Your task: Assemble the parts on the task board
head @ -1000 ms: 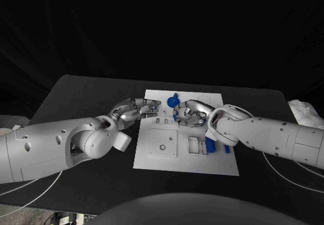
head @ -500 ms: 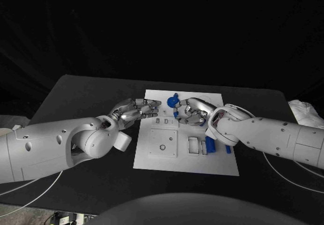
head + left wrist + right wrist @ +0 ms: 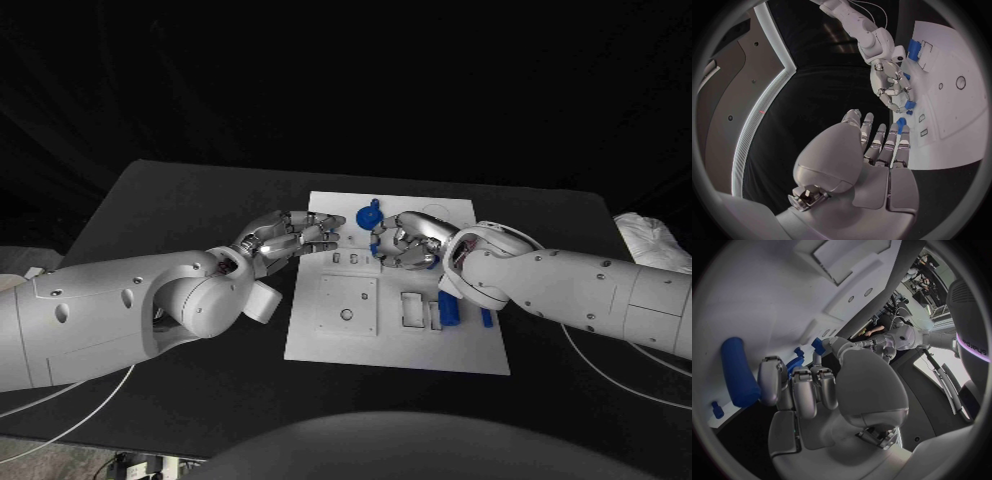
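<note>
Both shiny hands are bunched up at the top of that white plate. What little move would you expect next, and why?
Probably the right hand eases its small blue part down onto the task board. It pinches that part just above the board, while the left hand rests at the board's edge.

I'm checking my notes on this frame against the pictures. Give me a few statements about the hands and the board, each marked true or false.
1. The task board lies on a black table. True.
2. Both hands are over the board's far end. True: the left hand and the right hand face each other there.
3. The right hand holds nothing. False: its fingers pinch a small blue part.
4. A blue cylinder stands upright in the board's middle. False: it lies flat near the board's right edge, beside the right wrist.
5. A round blue part sits at the board's far end, between the hands. True.
</note>
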{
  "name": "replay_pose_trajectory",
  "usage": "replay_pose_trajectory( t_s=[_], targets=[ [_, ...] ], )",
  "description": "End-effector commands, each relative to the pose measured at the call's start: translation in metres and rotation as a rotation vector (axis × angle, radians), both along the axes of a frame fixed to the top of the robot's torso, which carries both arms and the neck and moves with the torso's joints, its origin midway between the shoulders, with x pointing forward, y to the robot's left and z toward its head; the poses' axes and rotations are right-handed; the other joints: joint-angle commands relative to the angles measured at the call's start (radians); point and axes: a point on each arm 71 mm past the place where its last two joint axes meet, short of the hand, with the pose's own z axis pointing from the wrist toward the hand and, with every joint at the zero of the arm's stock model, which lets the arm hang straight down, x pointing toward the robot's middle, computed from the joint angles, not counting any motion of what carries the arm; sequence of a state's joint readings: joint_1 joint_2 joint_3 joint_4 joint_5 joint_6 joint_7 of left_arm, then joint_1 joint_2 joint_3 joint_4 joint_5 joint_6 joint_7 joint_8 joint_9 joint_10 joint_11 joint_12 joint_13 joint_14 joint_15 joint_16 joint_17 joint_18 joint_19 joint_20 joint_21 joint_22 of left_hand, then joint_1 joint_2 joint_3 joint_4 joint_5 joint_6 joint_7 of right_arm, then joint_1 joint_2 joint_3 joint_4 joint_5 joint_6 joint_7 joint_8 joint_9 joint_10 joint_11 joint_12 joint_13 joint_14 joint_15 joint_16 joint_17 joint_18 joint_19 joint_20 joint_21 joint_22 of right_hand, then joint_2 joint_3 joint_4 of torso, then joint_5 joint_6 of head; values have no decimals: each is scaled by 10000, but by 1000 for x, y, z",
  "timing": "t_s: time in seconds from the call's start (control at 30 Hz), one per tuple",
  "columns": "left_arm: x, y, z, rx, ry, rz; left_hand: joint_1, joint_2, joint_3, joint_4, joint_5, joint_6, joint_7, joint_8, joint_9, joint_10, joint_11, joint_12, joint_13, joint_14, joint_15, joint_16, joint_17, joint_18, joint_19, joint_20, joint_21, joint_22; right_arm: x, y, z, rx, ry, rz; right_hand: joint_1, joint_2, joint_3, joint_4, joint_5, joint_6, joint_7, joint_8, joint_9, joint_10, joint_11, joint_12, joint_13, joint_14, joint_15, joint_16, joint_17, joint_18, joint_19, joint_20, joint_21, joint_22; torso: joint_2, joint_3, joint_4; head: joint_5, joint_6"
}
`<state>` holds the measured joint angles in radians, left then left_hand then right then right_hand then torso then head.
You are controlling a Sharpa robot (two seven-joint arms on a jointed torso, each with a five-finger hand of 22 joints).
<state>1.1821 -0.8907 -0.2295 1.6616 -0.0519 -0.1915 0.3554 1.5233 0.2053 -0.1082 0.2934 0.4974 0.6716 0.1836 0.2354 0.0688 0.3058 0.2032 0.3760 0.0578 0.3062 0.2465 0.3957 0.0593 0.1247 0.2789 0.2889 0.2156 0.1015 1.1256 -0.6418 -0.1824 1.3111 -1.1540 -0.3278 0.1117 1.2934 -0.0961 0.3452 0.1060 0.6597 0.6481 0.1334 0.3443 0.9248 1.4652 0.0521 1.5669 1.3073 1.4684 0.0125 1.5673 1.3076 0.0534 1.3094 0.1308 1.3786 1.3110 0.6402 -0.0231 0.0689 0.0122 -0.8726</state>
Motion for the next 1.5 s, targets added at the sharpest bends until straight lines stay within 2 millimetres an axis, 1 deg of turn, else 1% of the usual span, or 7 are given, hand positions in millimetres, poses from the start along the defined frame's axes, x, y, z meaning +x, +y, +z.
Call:
replay_pose_trajectory(
  t_s=[0.03, 0.3, 0.67, 0.87, 1.27, 1.5],
  targets=[
    [-1, -3, 1, -101, -35, -215, -76, -12, 44, -13, -11, -68, 414, 60, -10, -10, 74, 33, 13, 86, -6, 33, 9, -125, 58, 23, 45, 9, -2, 0, -5, -323, 311, 186, -53, 26, 0, -64, -48, -77, -3, 69, -30, 1056, 63, 39, 2635, 1024, 67, 35, 2632, 161, -167, 8, -99, 1664, 5, 4, 4, -7, 0],
    [-1, -3, 0, -77, -13, -228, -76, -12, 44, -13, -11, -68, 414, 60, -10, -10, 74, 33, 13, 86, -6, 33, 9, -125, 58, 23, 45, 9, -2, 1, -6, -353, 377, 221, -89, 40, 34, -106, -68, -141, 0, 100, -106, 1056, 71, 39, 2635, 1024, 80, 35, 2632, 220, -441, 20, -309, 1581, 6, -1, -1, 16, 0],
    [-1, -3, 0, -64, 27, -257, -81, -10, 49, -13, -12, -73, 424, 62, -10, -10, 86, 35, 13, 88, -2, 41, 10, -127, 60, 24, 49, 10, -2, 0, -7, -468, 530, 205, -147, 55, 104, -170, -115, -284, 16, 107, -269, 1056, 87, 39, 2635, 1024, 100, 35, 2632, 329, -948, 41, -713, 1424, 4, 3, 1, 8, 0],
    [-1, -3, 0, -51, 47, -259, -84, -9, 51, -13, -12, -75, 430, 64, -11, -10, 92, 38, 13, 92, 2, 49, 11, -128, 62, 24, 52, 11, -1, -1, -8, -519, 569, 166, -168, 47, 139, -206, -111, -363, 41, 103, -347, 829, 106, -74, 2529, 1024, 114, 35, 2632, 381, -1193, 53, -917, 1348, 4, 0, -6, 8, 0],
    [-1, -3, -1, -27, 78, -256, -85, -9, 52, -13, -13, -76, 432, 64, -11, -10, 95, 39, 13, 93, 3, 52, 11, -128, 63, 24, 53, 11, -2, 1, -7, -425, 494, 273, -234, 0, 155, -244, -135, -626, 50, 27, -496, 743, 120, -121, 2486, 1024, 132, 35, 2632, 401, -1304, 73, -1042, 1314, 5, 2, 4, 5, 0],
    [-1, -3, -1, -17, 98, -263, -92, -6, 54, -11, -14, -79, 442, 66, -11, -16, 104, 34, 11, 93, 8, 56, 11, -130, 60, 25, 52, 10, -2, 2, -7, -367, 429, 295, -236, 4, 160, -249, -136, -652, 50, 23, -510, 777, 120, -103, 2502, 1024, 133, 35, 2632, 396, -1283, 75, -1031, 1322, 4, 1, 5, 11, 0]
  ],
)
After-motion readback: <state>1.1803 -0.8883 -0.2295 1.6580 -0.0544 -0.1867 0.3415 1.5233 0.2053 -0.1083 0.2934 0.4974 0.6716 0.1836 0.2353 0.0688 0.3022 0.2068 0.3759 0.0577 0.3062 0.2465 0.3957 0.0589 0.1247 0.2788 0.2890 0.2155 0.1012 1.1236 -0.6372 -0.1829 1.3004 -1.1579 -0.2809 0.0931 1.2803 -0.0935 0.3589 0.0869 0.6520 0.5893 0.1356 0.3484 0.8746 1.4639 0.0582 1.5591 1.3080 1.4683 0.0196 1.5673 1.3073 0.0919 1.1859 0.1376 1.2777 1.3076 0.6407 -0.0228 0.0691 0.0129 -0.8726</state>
